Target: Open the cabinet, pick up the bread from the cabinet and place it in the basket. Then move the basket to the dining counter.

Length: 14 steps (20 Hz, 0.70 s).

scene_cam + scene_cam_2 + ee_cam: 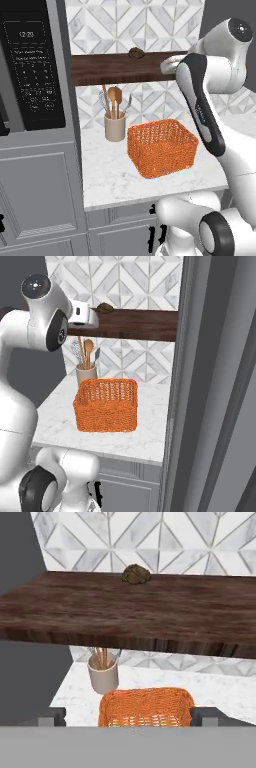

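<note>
Left base view: bread (136,52) sits at far edge of cabinet (122,68) shelf board, against tiles. Basket (161,147) on counter (115,180) below, just right of utensil jar (115,125). Microwave (32,65) at left. Arm raised to shelf height, right of bread.

Right base view: bread (104,307) on shelf; basket (106,404) below, near jar (86,373). Open door (215,396) at right.

Hand view: claw (128,716) tips well apart, wide, holding nothing; bread (136,574) far across shelf; basket (146,707) beneath.
</note>
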Tool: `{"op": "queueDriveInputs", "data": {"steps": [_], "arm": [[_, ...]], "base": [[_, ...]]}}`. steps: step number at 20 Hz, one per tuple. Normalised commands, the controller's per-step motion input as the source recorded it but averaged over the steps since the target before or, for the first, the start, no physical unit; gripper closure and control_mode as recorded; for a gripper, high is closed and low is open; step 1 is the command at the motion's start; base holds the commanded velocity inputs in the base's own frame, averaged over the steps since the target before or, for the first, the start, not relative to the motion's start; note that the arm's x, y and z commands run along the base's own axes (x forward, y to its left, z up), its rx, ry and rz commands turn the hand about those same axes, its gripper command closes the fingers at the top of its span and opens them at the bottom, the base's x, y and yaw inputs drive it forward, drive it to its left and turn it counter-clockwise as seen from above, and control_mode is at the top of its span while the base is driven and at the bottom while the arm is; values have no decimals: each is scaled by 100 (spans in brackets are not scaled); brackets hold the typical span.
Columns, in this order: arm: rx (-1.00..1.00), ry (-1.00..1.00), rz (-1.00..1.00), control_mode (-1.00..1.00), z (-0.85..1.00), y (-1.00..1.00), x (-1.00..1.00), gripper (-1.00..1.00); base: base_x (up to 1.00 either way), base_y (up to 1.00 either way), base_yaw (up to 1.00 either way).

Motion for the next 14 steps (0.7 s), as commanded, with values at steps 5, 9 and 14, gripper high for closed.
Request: {"op": "queueDriveInputs", "data": {"steps": [5, 9, 14], "arm": [[0, -17, 4, -100, 97, 0, 41, -100], [-1, 10, 0, -100, 56, 1, 83, -100], [-8, 13, 0, -100, 3, 30, 100, -100]], "base": [[0, 0, 0], [0, 0, 0], [0, 0, 0]]}}
